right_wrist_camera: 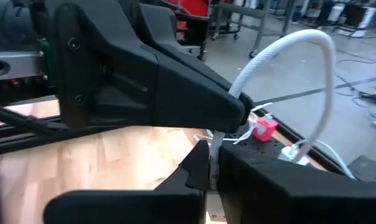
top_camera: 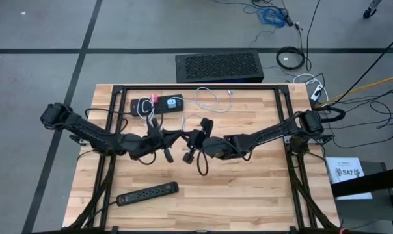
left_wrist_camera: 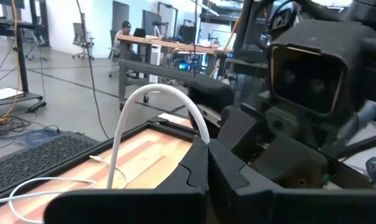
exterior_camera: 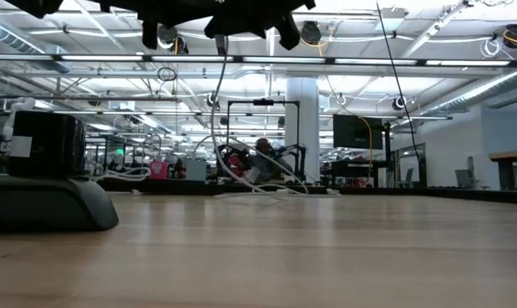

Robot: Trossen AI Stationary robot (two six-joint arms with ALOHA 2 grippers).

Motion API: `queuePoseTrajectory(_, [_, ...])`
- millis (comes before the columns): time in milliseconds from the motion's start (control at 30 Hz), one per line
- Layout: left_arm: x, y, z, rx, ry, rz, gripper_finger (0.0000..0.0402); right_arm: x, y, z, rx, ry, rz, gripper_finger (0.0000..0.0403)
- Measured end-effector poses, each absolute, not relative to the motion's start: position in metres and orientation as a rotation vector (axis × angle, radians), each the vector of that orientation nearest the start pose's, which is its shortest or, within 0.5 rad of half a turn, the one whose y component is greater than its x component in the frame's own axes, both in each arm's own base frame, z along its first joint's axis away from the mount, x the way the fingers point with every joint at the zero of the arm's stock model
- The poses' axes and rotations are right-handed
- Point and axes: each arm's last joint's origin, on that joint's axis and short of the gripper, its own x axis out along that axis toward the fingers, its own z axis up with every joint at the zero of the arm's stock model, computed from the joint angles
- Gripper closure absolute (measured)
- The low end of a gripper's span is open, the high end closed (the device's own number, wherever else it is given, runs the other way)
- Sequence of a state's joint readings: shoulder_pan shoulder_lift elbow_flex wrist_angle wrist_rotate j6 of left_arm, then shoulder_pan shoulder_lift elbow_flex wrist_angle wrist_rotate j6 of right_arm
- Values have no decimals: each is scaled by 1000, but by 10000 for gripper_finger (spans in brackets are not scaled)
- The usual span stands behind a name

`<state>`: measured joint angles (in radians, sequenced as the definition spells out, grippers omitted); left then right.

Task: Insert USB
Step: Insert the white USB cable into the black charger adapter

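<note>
My two grippers meet tip to tip above the table's middle. My left gripper [top_camera: 177, 134] [left_wrist_camera: 208, 163] is shut on the white USB cable [left_wrist_camera: 152, 93]. The cable arches up from its fingers and runs down to the dark hub [top_camera: 156, 104] at the table's far side. The hub carries a small pink part [right_wrist_camera: 263, 129]. My right gripper [top_camera: 189, 137] [right_wrist_camera: 210, 169] faces the left one and is shut on the cable's thin grey plug tip [right_wrist_camera: 216, 144]. In the low view both grippers [exterior_camera: 224, 17] hang well above the table, with the cable [exterior_camera: 214, 103] drooping below. My left gripper pinches the white cable at its plug end [right_wrist_camera: 243, 99] between its two fingertips, coming level from the table's left. The cable stands clear of the table and loops slack back to the hub. My right gripper pinches the grey plug tip [right_wrist_camera: 216, 148] that sticks out of the left fingertips. It comes level from the table's right, and the plug is clear of the table. Its own fingers hide the rest of the plug.
A black power strip [top_camera: 148, 193] lies near the table's near left edge and shows at the left of the low view [exterior_camera: 44, 201]. A second loose white cable [top_camera: 213, 99] lies at the far middle. A black perforated box [top_camera: 219, 67] stands beyond the far edge.
</note>
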<state>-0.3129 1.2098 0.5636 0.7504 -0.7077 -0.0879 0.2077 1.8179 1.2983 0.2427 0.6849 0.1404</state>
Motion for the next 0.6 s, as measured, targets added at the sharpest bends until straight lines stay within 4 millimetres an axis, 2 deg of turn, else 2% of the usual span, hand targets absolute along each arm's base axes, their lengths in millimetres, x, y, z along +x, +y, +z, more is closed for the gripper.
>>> queuePoseTrajectory(267, [237, -60, 265, -97, -109, 362, 400, 405, 69, 271, -3, 233, -420, 401])
queuePoseTrajectory(467, [224, -60, 271, -83, -64, 306, 368, 403, 71, 276, 5, 247, -328, 402])
queuePoseTrajectory(600, [207, -61, 282, -102, -65, 265, 345, 402, 73, 275, -9, 280, -248, 402])
